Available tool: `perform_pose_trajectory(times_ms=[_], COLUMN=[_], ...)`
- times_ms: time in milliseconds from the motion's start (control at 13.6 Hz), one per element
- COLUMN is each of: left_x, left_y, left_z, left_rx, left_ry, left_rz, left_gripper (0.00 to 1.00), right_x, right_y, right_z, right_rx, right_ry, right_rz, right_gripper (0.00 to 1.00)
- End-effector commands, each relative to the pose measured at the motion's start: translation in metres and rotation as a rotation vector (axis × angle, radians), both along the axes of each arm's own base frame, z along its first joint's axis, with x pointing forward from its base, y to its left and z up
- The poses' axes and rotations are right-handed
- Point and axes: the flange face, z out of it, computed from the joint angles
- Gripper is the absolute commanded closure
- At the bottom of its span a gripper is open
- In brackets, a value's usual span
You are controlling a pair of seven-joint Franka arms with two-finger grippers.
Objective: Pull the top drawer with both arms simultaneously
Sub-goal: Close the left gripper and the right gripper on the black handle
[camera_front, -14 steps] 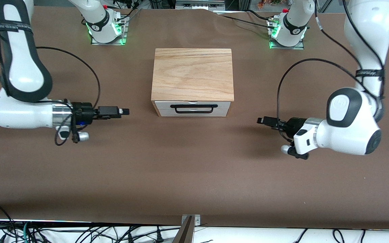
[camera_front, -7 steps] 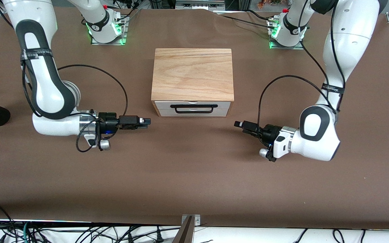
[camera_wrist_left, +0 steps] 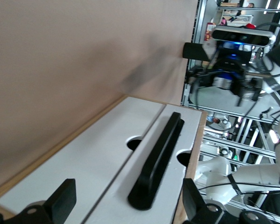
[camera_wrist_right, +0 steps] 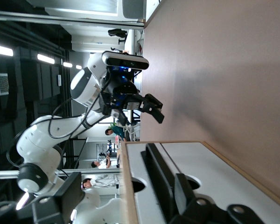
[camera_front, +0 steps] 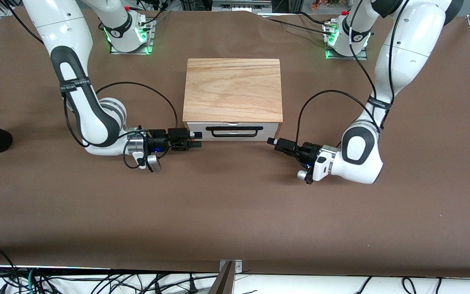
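Observation:
The top drawer (camera_front: 233, 127) is shut in the wooden cabinet, its white front and black wire handle (camera_front: 232, 131) facing the front camera. My right gripper (camera_front: 196, 139) is open, well above the table at the drawer front's corner toward the right arm's end, just short of the handle. My left gripper (camera_front: 271, 141) is open at the corner toward the left arm's end, also short of the handle. In the left wrist view the handle (camera_wrist_left: 156, 161) lies ahead between the open fingers (camera_wrist_left: 60, 203). In the right wrist view the handle (camera_wrist_right: 156, 179) lies between the open fingers (camera_wrist_right: 67, 196).
The cabinet's pale wooden top slab (camera_front: 232, 90) covers the drawers. A lower white drawer front (camera_wrist_left: 98, 158) lies under the top one. Both green-lit arm bases (camera_front: 131, 38) stand farther from the front camera than the cabinet. Brown table (camera_front: 235, 212) spreads in front of the drawers.
Both arms have swung in from the table's ends toward the cabinet front. Each gripper has moved from well clear of the cabinet to a corner of the drawer front. The drawer has not moved.

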Motion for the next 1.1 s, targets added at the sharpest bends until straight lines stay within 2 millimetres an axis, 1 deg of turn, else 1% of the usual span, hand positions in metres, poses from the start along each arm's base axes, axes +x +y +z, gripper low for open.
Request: perform_pose_trajectory(times_ms=[0,73,147,220,366,440,513,659,733,806,879,1026], left_x=[-0.01,-0.012,-0.019,-0.023,-0.032,-0.034,-0.035,-0.036,-0.035,-0.034,-0.032,-0.031], left_y=[-0.018,-0.02,-0.027,-0.028,-0.03,-0.032,-0.035,-0.039,-0.04,-0.039,-0.039,-0.041], left_z=[0.004,0.005,0.002,-0.004,-0.017,-0.021,-0.023,-0.022,-0.023,-0.023,-0.023,-0.022], left_rx=[-0.045,-0.055,-0.069,-0.08,-0.116,-0.133,-0.145,-0.15,-0.157,-0.158,-0.155,-0.151], left_ry=[-0.009,-0.019,-0.025,-0.037,-0.048,-0.055,-0.054,-0.056,-0.051,-0.055,-0.062,-0.071], left_rz=[-0.007,-0.017,-0.033,-0.044,-0.036,-0.031,-0.031,-0.03,-0.021,-0.01,-0.005,0.0], left_gripper=[0.0,0.0,0.0,0.01,0.01,0.02,0.03,0.06,0.1,0.18,0.29,0.58], right_x=[-0.008,-0.01,-0.011,-0.013,-0.014,-0.014,-0.015,-0.019,-0.022,-0.023,-0.024,-0.027], right_y=[0.008,0.008,0.011,0.013,0.015,0.016,0.017,0.022,0.026,0.027,0.027,0.026], right_z=[-0.024,-0.029,-0.03,-0.031,-0.031,-0.032,-0.031,-0.033,-0.034,-0.037,-0.04,-0.05], right_rx=[0.012,0.012,0.012,0.01,0.011,0.012,0.016,0.014,0.012,0.008,0.009,0.01], right_ry=[-0.038,-0.031,-0.034,-0.033,-0.034,-0.033,-0.032,-0.027,-0.026,-0.022,-0.019,-0.035], right_rz=[0.001,0.005,0.01,0.013,0.017,0.02,0.022,0.033,0.039,0.039,0.041,0.048], right_gripper=[0.43,0.43,0.5,0.52,0.62,0.64,0.64,0.63,0.62,0.62,0.62,0.61])
